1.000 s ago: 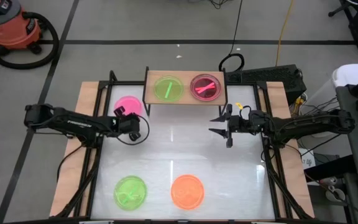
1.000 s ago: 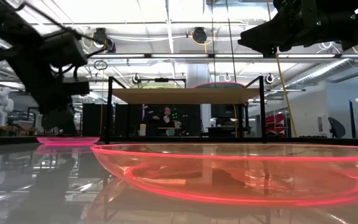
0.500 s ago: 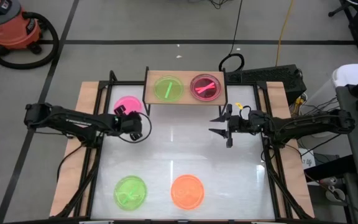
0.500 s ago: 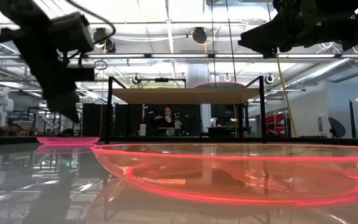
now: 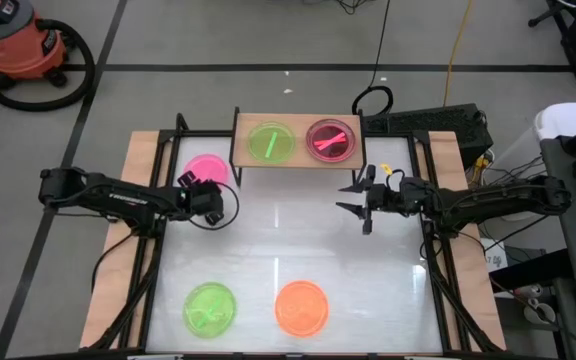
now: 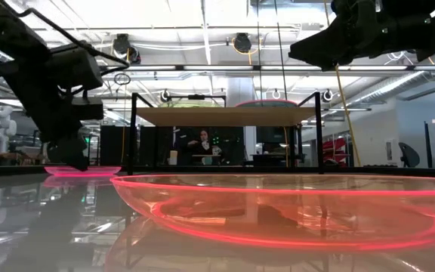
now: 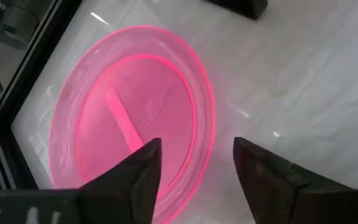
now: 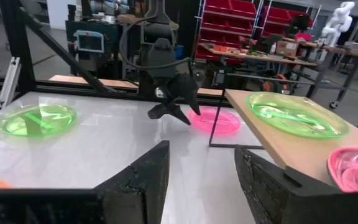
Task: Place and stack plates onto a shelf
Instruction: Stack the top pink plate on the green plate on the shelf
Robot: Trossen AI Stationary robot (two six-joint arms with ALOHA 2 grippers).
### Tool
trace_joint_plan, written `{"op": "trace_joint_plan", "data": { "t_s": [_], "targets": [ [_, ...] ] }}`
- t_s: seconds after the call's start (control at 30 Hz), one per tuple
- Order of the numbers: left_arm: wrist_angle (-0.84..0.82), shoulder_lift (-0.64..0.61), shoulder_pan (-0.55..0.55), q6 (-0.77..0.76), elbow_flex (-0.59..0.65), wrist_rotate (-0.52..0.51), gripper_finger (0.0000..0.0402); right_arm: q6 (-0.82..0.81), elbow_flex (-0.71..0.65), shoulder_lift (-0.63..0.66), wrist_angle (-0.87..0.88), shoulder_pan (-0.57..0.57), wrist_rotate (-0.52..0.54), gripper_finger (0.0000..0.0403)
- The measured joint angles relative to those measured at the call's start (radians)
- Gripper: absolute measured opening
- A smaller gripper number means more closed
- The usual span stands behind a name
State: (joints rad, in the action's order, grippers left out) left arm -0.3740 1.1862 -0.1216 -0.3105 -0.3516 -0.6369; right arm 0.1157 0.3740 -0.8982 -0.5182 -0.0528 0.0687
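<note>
The white glossy table [image 5: 288,240] carries the shelf [image 5: 298,162], a small light-wood board on thin black legs standing at the middle of the far edge, and three plates lying directly on the surface: a pink plate [image 5: 206,167] just beside the shelf toward the far left corner, a green plate [image 5: 209,308] near the near edge left of centre, and an orange plate [image 5: 300,306] just beside it at the middle of that edge. On the shelf board lie a green plate on the shelf [image 5: 269,142] on its left half and a dark pink plate [image 5: 330,140] on its right half, side by side and apart. Long wooden boards [image 5: 123,230] run along the table's left and right edges.
</note>
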Motion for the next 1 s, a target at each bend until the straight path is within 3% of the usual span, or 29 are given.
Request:
{"op": "trace_joint_plan", "data": {
  "t_s": [0.43,0.73,1.0],
  "targets": [
    [0.045,0.118,-0.078,-0.082,0.005,0.006,0.0203,-0.024,0.0,0.0,0.0,0.0,0.009,0.0162],
    [0.097,0.128,-0.077,-0.013,0.004,0.055,0.0075,-0.022,0.0,0.0,0.0,0.0,0.009,0.0162],
    [-0.041,0.129,0.003,-0.043,-0.091,0.101,0.0007,-0.024,0.0,0.0,0.001,0.0,0.009,0.0162]
  ]
}}
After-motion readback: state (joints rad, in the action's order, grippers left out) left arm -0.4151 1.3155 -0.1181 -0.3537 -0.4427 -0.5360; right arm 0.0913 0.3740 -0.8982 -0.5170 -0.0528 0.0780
